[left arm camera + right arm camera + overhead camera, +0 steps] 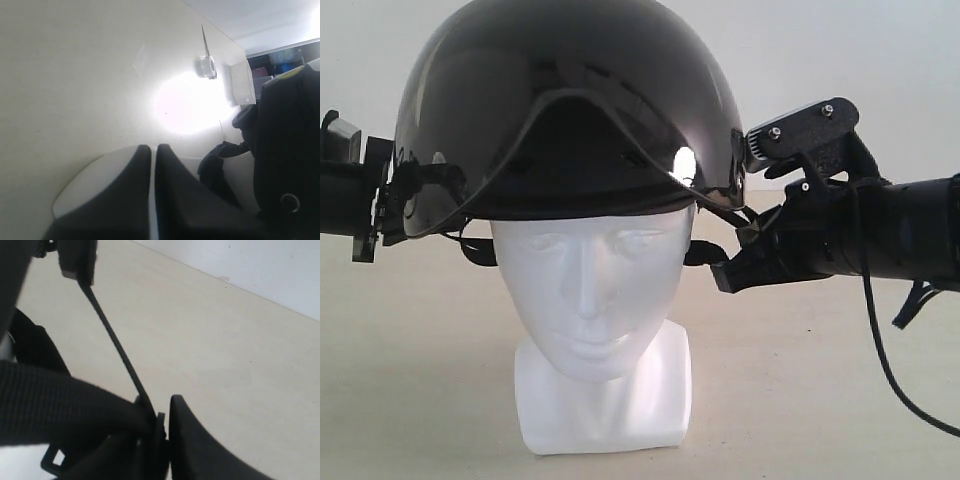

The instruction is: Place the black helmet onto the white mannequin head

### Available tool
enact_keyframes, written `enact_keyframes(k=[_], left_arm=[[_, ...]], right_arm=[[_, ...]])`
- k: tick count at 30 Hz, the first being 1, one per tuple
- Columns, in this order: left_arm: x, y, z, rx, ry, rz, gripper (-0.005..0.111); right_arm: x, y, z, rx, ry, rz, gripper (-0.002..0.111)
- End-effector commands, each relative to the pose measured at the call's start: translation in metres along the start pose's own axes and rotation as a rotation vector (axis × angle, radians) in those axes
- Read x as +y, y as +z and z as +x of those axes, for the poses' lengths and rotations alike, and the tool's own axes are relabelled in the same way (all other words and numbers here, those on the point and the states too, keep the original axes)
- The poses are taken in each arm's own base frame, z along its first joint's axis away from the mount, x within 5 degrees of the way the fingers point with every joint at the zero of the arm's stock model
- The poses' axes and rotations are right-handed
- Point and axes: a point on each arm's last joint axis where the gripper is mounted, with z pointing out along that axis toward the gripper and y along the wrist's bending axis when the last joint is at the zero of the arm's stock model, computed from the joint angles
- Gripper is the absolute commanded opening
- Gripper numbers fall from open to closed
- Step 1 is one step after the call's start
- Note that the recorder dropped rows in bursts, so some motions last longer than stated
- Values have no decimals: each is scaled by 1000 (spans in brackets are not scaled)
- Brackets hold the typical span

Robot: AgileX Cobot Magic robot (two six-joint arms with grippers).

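The black helmet (pixel 570 100) sits level over the crown of the white mannequin head (pixel 592 300), its visor rim at the brow and the face uncovered. My left gripper (pixel 378 205) is at the helmet's left rim. In the left wrist view its fingers (pixel 153 146) are nearly closed with a narrow gap showing between their tips, in front of the white head (pixel 95 180), and the helmet (pixel 285 150) lies off to one side. My right gripper (pixel 722 272) is by the head's right ear. It is shut on the helmet's chin strap (pixel 60 405), pinched at the fingertips (pixel 162 407).
The mannequin stands on a pale tabletop (pixel 820 400) with a white wall behind. A cable (pixel 880 350) hangs under the right arm. A small round white object (pixel 206 66) and a white box (pixel 242 82) lie at the table's far edge in the left wrist view.
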Motion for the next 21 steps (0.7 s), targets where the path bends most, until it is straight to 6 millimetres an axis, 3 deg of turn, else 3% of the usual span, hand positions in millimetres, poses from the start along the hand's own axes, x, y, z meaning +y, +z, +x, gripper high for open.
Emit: enact_keyframes(k=[1, 7, 13, 17, 20, 21], left_arm=[[-5, 0, -1, 0, 7, 9, 4], [-5, 0, -1, 2, 8, 8, 4], [-5, 0, -1, 2, 14, 8, 4], [-5, 0, -1, 0, 21, 9, 4], [-5, 0, -2, -2, 20, 10, 4], [-5, 0, -2, -3, 20, 11, 4]], right_arm=[[-13, 10, 13, 84, -51, 120, 0], [-13, 8, 11, 73, -29, 119, 0], [-14, -9, -1, 8, -8, 122, 3], [-13, -17, -6, -29, 7, 106, 32], [-11, -18, -3, -28, 43, 90, 69], [-10, -18, 0, -21, 44, 78, 74]])
